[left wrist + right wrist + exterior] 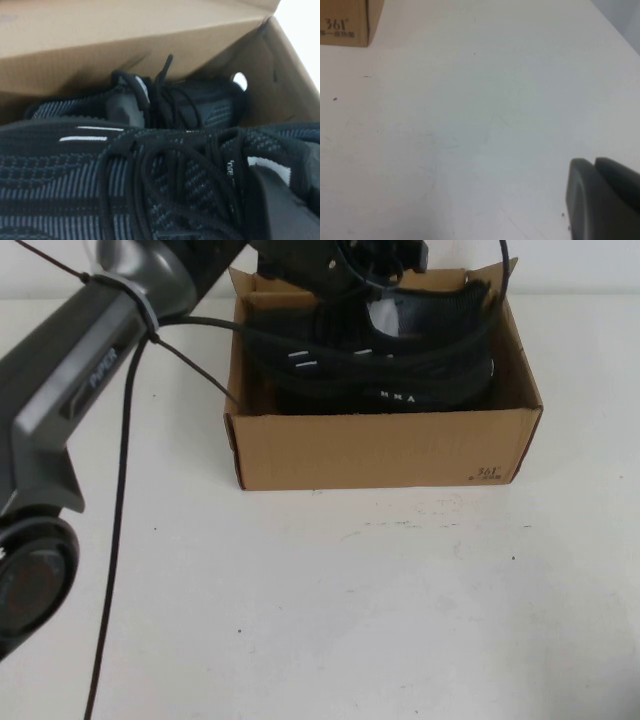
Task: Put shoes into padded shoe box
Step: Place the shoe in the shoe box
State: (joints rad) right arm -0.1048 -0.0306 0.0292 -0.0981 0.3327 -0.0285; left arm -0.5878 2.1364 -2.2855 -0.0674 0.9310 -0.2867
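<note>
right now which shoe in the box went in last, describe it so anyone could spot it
On the white table stands one open brown cardboard box, with the left gripper over its far edge; the right gripper is off to the side above bare table. Both black knit shoes are inside. I can't confirm the order, but the upper shoe hangs in the left gripper alongside the other shoe, its white dashes facing you.

High view angled down; wrists close; shared box (385, 445).

Left arm (70, 400): grey casing, white lettering, black cable (120, 520); right pincer (602, 200) dark grey.
</note>
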